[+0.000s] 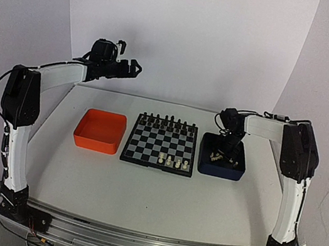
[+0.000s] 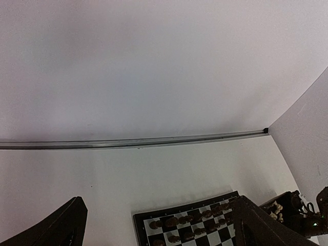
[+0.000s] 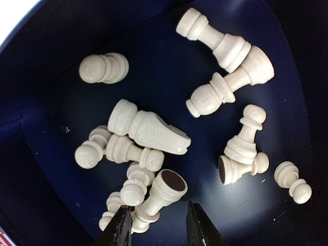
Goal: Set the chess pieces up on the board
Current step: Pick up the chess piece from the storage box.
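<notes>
The board point(image 1: 160, 142) lies mid-table, with a few cream-white chess pieces point(image 1: 174, 161) standing on its near row, right of centre. Several more chess pieces point(image 3: 148, 132) lie tumbled in the dark blue tray point(image 3: 46, 46). My right gripper point(image 3: 156, 223) reaches down into that tray point(image 1: 232, 171). Its jaws stand partly open around a lying piece point(image 3: 163, 193) whose dark felt base faces up. The left finger is close against that piece, while a gap shows at the right finger. My left gripper point(image 1: 133, 66) hangs high over the table's back left, open and empty, and the board's far edge point(image 2: 189, 225) shows below it.
Black pieces point(image 1: 167, 123) fill the board's two far rows. An orange square tray point(image 1: 101, 129) sits left of the board. The dark blue tray's walls close in around my right gripper. White backdrop walls stand behind and at both sides.
</notes>
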Controlling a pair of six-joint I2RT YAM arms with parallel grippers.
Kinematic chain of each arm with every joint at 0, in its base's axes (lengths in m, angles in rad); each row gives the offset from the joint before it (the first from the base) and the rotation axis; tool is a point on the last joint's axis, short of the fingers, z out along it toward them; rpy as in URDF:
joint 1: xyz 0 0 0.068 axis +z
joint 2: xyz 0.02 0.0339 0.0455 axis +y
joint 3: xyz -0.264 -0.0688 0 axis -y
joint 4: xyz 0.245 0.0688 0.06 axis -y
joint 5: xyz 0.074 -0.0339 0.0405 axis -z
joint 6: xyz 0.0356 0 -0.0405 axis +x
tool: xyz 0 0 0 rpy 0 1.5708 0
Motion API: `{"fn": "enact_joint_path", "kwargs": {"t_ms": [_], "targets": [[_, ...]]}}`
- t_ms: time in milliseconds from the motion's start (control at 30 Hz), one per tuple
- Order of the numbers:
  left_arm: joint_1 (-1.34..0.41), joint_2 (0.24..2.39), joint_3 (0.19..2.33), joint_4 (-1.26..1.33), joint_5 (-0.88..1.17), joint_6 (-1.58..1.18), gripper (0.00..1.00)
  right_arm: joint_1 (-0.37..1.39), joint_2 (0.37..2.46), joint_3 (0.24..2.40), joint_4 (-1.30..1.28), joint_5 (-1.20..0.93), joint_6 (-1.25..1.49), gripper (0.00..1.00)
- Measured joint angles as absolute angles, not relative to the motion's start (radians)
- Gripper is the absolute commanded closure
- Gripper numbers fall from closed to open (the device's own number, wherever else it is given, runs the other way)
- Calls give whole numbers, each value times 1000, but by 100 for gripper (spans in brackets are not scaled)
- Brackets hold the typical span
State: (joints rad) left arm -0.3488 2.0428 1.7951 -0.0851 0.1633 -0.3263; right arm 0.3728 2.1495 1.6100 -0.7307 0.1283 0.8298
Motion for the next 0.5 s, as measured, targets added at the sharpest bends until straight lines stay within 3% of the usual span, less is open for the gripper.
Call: {"fn": "enact_joint_path", "kwargs": {"t_ms": [333,500], "targets": [[-344,2035,1763,-86,163,-313,0,377,2160,1610,-732,139,843,71],[-343,2028,1758,-86,162,-313,0,377,2161,1610,-736,151,852,79]]}}
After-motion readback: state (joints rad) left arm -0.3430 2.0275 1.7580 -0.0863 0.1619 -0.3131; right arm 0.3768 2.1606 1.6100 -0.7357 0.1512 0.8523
